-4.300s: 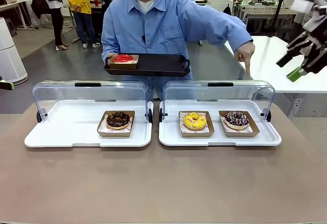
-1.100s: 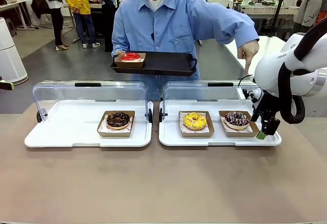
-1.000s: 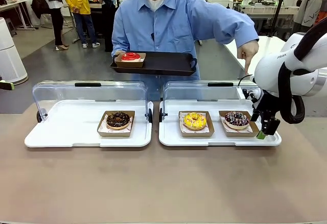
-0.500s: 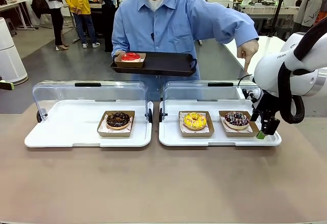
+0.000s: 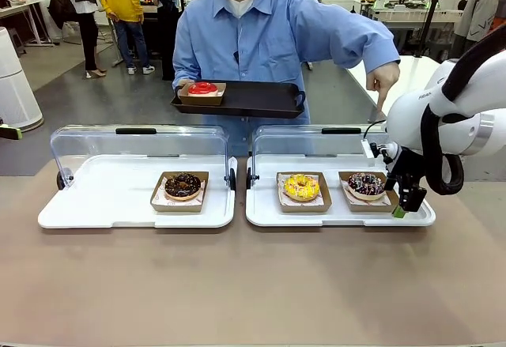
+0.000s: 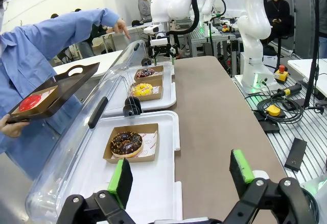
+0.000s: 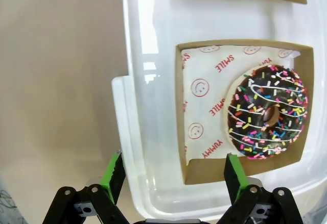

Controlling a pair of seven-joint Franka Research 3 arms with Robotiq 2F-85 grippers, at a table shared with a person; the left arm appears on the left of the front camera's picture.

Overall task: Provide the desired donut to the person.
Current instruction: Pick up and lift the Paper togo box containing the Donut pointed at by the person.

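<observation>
The person point(image 5: 269, 31) stands across the table, holding a black tray point(image 5: 253, 98) with a red donut point(image 5: 202, 88) in a box. Their other hand point(image 5: 385, 80) points down at the sprinkled chocolate donut point(image 5: 366, 183) point(image 7: 266, 113). It sits in a cardboard box point(image 7: 204, 117) at the right end of the right white tray point(image 5: 340, 220). My right gripper point(image 5: 403, 201) point(image 7: 173, 175) hangs open just right of that box, one finger over the box's near edge and the other over the tray rim. My left gripper point(image 6: 181, 178) is open and holds nothing, back from the left tray.
A yellow donut point(image 5: 301, 186) sits in a box left of the sprinkled one. A plain chocolate donut point(image 5: 183, 185) point(image 6: 125, 143) lies on the left white tray point(image 5: 118, 213). Both clear lids point(image 5: 138, 145) stand raised behind the trays. Bare brown table lies in front.
My right gripper has come down from high up to just beside the sprinkled donut's box. The person still points and holds the tray as before.
</observation>
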